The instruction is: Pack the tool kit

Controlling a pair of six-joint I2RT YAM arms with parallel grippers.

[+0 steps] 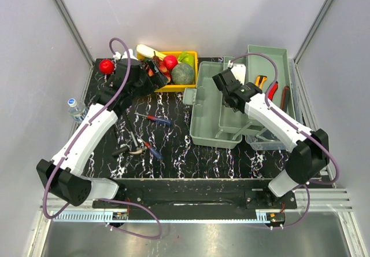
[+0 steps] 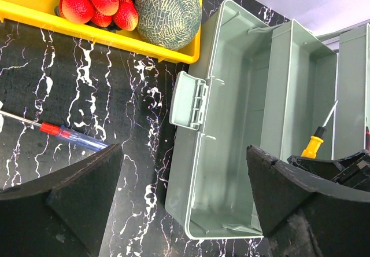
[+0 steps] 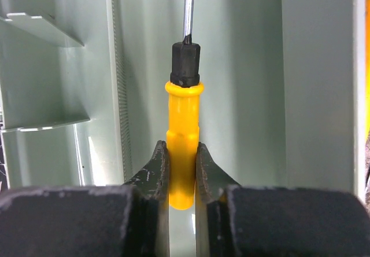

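Black marble-pattern table (image 1: 173,158) fills the middle of the top view. I see the toolbox (image 1: 211,115) lying open at the centre right of this view. My right gripper (image 3: 181,153) is over the box and is clenched on the handle of a yellow screwdriver (image 3: 183,118), whose metal shaft points to the top of the wrist frame. My left gripper (image 2: 184,150) hangs with its fingers spread wide and grasps nothing, above the table near the yellow fruit tray (image 2: 115,37). A red and blue screwdriver (image 1: 155,118) and a hammer lie on the table, left of the box.
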